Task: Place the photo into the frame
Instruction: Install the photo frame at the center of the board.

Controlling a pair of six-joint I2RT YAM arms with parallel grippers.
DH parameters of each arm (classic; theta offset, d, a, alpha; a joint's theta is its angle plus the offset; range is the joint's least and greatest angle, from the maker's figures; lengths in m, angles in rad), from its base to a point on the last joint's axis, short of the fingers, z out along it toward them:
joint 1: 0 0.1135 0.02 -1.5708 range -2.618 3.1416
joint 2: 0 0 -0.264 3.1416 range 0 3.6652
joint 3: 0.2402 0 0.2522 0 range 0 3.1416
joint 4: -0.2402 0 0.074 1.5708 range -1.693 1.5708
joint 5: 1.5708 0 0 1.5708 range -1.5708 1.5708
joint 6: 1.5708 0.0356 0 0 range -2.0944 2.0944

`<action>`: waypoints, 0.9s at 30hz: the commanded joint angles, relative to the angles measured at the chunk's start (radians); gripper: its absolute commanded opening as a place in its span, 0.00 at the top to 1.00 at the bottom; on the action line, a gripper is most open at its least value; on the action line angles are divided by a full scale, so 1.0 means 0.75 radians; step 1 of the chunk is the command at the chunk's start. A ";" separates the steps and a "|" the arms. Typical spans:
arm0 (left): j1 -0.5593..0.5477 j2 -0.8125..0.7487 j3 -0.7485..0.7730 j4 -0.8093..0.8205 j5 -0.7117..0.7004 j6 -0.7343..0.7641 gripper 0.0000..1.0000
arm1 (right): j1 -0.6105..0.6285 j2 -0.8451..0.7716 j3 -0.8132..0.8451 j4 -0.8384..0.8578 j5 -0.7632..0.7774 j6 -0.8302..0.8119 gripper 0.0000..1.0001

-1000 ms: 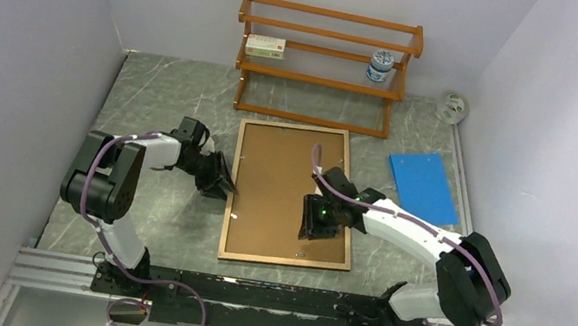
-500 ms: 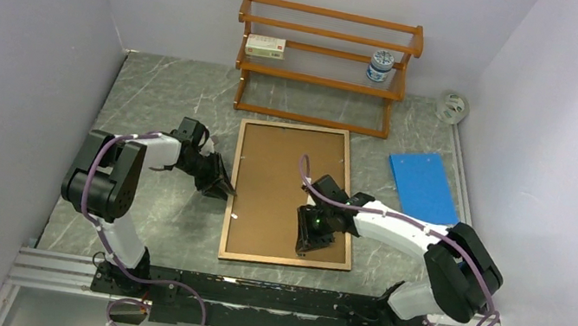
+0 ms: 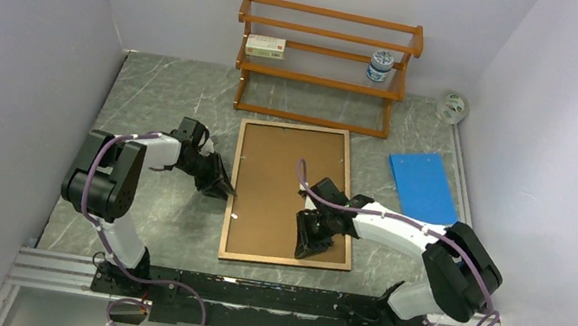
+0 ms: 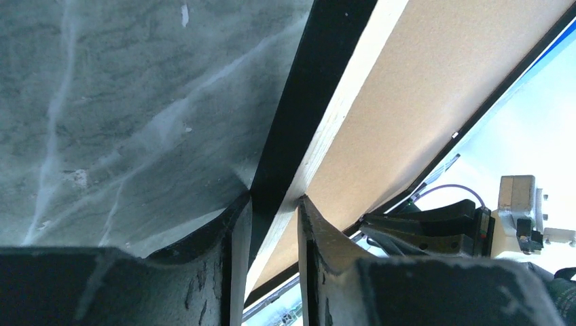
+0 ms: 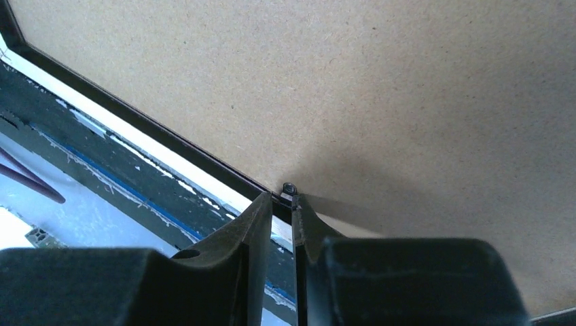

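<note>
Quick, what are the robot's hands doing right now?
Left hand: closed on the frame, at its left edge.
Right hand: nearly closed, set around a small tab on the frame's back.

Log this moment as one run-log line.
frame lies back-up | left gripper clamps frame's left edge | right gripper straddles clip, grip unclear

The left gripper (image 4: pixel 275 198) shows at the bottom edge, its two dark fingers (image 4: pixel 234 258) set either side of the near rim of the frame (image 4: pixel 319 81). One fingertip lies against the black outer edge, the other against the pale wooden strip beside it. The rim runs slantwise to the upper right, with the brown backing board (image 4: pixel 441 95) beyond it. Grey marbled bench (image 4: pixel 122 102) fills the left. Past the frame's far edge, part of the right arm (image 4: pixel 516 200) shows.
</note>
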 commanded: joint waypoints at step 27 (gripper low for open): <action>-0.010 -0.212 0.006 -0.121 -0.299 -0.013 0.51 | 0.003 0.112 0.480 -0.058 0.585 0.175 0.51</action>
